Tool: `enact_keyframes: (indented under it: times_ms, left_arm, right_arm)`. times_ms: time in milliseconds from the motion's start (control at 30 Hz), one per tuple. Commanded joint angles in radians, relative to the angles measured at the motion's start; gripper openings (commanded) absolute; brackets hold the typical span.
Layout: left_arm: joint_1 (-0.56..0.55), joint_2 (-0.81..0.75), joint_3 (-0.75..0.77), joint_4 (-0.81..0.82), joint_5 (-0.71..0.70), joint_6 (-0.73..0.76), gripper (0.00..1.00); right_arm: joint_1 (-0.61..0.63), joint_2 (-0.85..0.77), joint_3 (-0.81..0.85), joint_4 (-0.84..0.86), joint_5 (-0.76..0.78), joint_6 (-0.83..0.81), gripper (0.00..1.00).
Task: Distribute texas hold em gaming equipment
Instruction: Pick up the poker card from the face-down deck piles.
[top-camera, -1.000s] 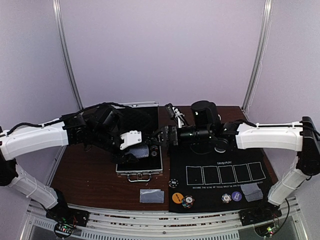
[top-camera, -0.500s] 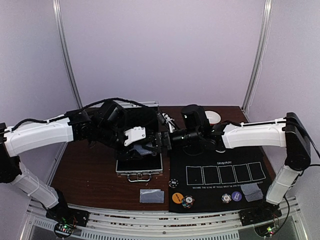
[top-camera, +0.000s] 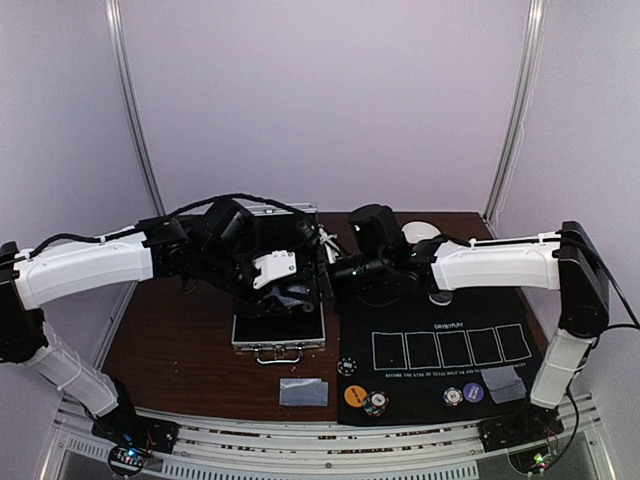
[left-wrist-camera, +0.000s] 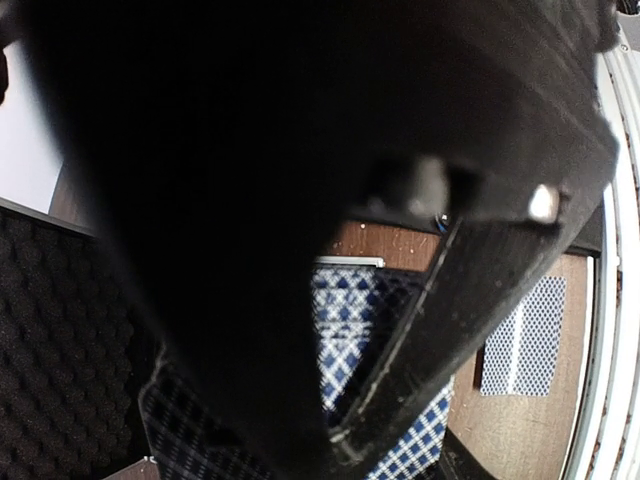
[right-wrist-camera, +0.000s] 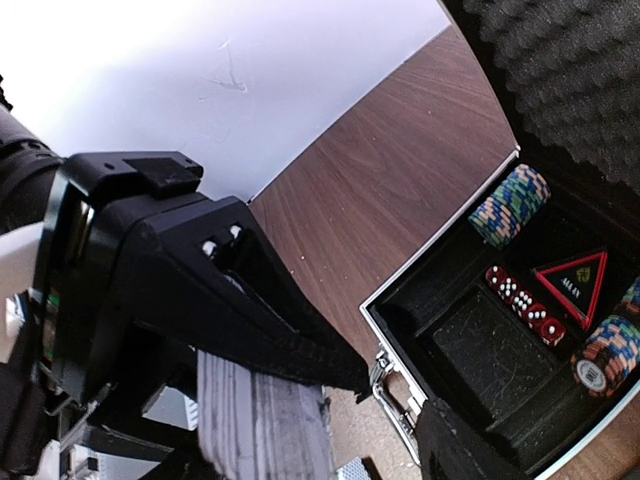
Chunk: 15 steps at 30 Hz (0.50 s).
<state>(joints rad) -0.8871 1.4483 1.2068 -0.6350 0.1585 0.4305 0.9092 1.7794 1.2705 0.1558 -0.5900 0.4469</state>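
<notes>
My left gripper (top-camera: 288, 296) hangs over the open silver case (top-camera: 281, 343), shut on a deck of blue-checked playing cards (left-wrist-camera: 352, 335). My right gripper (top-camera: 322, 272) has reached in from the right. Its jaws stand apart around the deck's grey striped edge (right-wrist-camera: 262, 422), with a gap at the lower finger (right-wrist-camera: 455, 450). Inside the case lie striped chip stacks (right-wrist-camera: 510, 205), red dice (right-wrist-camera: 522, 298) and a red triangle marker (right-wrist-camera: 572, 280). On the black mat (top-camera: 440, 300) sit an orange disc (top-camera: 354, 395), a dark disc (top-camera: 347, 366), a purple-blue disc (top-camera: 473, 391) and chip stacks (top-camera: 376, 403).
Dealt cards lie near the front edge, on the wood (top-camera: 303, 392) and on the mat's right corner (top-camera: 505, 383). A white bowl (top-camera: 425, 232) stands behind the right arm. The case's foam-lined lid (right-wrist-camera: 570, 70) stands upright at the back.
The right arm has moved slightly left towards the deck in the left gripper. The left gripper has shifted slightly right over the case.
</notes>
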Motion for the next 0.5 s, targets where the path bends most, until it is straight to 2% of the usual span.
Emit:
enact_keyframes:
  times_ms: [0,267,467]
  left_arm:
    - [-0.002,0.017,0.030,0.015,-0.016,0.015,0.50]
    - [0.000,0.026,0.028,0.019,-0.031,0.025,0.50]
    - [-0.001,0.021,0.023,0.020,-0.033,0.029,0.50]
  right_arm:
    - [-0.006,-0.041,-0.010,-0.057,0.029,-0.026,0.57]
    - [-0.009,-0.064,-0.016,-0.107,0.056,-0.042,0.40]
    - [-0.011,-0.083,-0.023,-0.148,0.076,-0.059,0.40]
